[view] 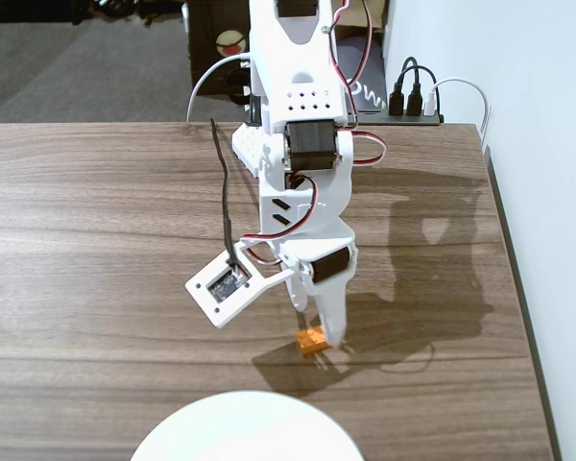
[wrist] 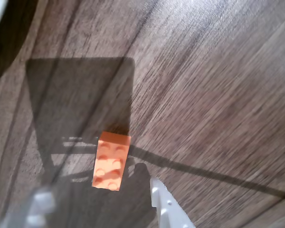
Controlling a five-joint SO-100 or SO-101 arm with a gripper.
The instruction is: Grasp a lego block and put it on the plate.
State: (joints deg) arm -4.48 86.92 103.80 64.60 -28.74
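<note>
Only the fixed view shows us more than the plate's edge; our gripper (wrist: 97,209) straddles the lego block (wrist: 111,161), fingers apart.

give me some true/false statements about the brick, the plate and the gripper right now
1. The lego block lies on the wooden table. True.
2. The lego block is already on the plate. False: in the fixed view it sits on the table, apart from the plate's rim at the bottom edge.
3. The gripper is low over the table, right at the brick. True.
4. The brick is lifted off the table between closed fingers. False: in the wrist view it lies flat with studs up, and the one clear fingertip is beside it, not touching.
5. The plate holds several other bricks. False: the visible part of the plate is bare.
</note>
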